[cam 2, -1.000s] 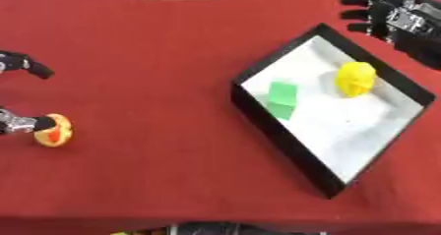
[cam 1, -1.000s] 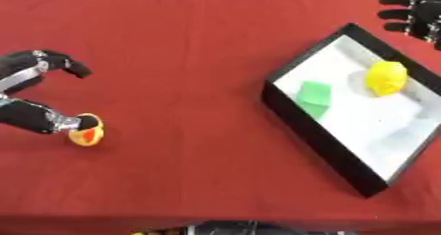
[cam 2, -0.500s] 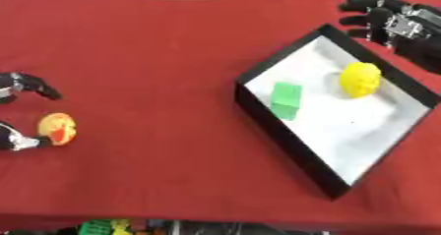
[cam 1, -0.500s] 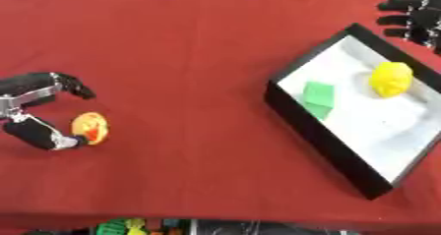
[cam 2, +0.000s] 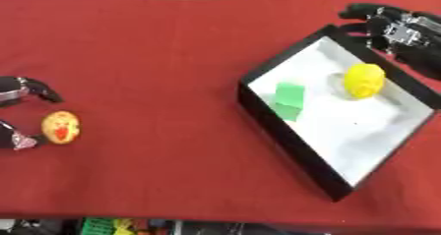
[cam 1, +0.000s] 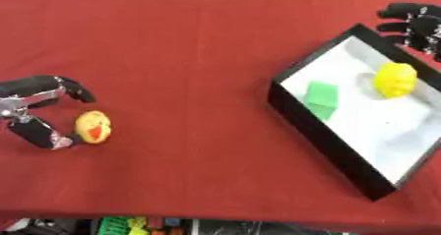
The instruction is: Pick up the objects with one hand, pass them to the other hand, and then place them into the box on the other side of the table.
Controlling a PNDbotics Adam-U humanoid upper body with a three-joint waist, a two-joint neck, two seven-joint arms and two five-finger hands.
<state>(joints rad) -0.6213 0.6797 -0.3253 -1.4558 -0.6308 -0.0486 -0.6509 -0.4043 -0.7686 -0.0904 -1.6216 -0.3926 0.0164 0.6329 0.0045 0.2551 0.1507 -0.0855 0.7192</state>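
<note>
Left eye view: the left hand (cam 1: 34,112) is spread open around a yellow-orange object (cam 1: 93,127) on the red worktop (cam 1: 189,57), holding nothing.

Right eye view: the right hand (cam 2: 398,30), fingers relaxed, hangs beside the box (cam 2: 293,148), which holds a green block (cam 2: 289,99) and a yellow object (cam 2: 364,80).

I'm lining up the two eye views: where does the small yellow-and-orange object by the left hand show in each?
Left eye view: yellow-and-orange object at left, mid-height, between the left hand's fingers and thumb.
Right eye view: nearer the left edge, same height.
Shared landmark: the black box's near-left wall.
</note>
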